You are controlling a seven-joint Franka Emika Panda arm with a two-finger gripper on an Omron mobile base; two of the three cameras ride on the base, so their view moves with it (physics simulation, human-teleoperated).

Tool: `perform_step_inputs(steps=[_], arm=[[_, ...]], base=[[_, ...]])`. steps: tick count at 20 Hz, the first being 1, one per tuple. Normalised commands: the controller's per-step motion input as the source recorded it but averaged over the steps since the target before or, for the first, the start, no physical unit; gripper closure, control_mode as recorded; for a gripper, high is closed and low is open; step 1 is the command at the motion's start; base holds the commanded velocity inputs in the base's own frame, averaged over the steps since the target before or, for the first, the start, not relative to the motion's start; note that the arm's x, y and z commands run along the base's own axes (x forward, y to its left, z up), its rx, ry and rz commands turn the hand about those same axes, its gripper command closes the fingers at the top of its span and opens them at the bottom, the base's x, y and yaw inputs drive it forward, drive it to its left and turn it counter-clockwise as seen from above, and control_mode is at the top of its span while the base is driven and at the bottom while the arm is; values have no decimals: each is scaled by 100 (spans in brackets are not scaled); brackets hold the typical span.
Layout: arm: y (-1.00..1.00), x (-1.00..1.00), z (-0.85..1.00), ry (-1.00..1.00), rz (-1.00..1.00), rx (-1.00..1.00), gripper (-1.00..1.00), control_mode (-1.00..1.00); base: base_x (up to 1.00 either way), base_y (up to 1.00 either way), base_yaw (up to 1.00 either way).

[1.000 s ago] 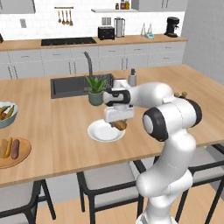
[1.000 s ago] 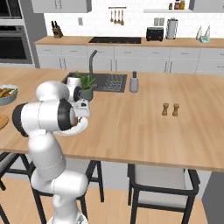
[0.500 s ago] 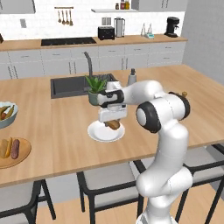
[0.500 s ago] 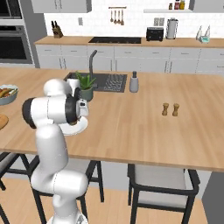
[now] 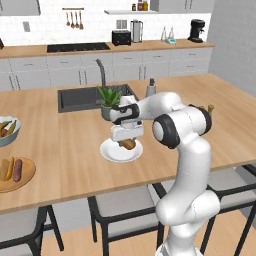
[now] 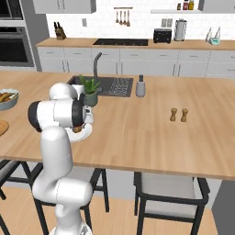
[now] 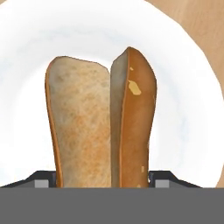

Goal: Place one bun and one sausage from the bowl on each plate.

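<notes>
My gripper [image 5: 127, 136] hangs just over the glossy white plate [image 5: 107, 152] at the middle of the island. It is shut on a golden-orange bun [image 5: 129, 144]. In the hand view the bun [image 7: 100, 127] stands on end between my dark fingertips [image 7: 41, 179], with the white plate [image 7: 188, 65] close beneath it. Whether the bun touches the plate I cannot tell. At the left edge the tan wooden plate [image 5: 25, 179] carries a second bun [image 5: 6, 168] and a pinkish-brown sausage [image 5: 18, 170]. From the right base view my gripper [image 6: 78, 126] is partly hidden by the arm.
A pale grey bowl [image 5: 10, 135] with yellowish and brown pieces sits at the far left; I cannot tell if it is the task's bowl. Behind the white plate are a potted plant [image 5: 108, 100], the sink [image 5: 80, 97] and a dispenser bottle [image 5: 150, 88]. Two small shakers [image 6: 178, 114] stand to the right.
The gripper has shifted slightly left over the white plate with the bun still in it, and the arm's upper part has swung more upright.
</notes>
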Motion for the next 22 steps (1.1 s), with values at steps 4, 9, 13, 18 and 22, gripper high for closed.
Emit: perform_step_inputs(steps=[4, 9, 13, 18, 22], arm=[[1, 0, 0, 0, 0, 0, -100, -100], [0, 0, 0, 3, 0, 0, -100, -100], [19, 0, 0, 1, 0, -3, -100, -100], [19, -29, 52, 0, -3, -3, -100, -100], [-14, -86, 59, 0, -7, 0, -100, -100]], base=[[0, 0, 0], [0, 0, 0], [0, 0, 0], [0, 0, 0], [0, 0, 0]])
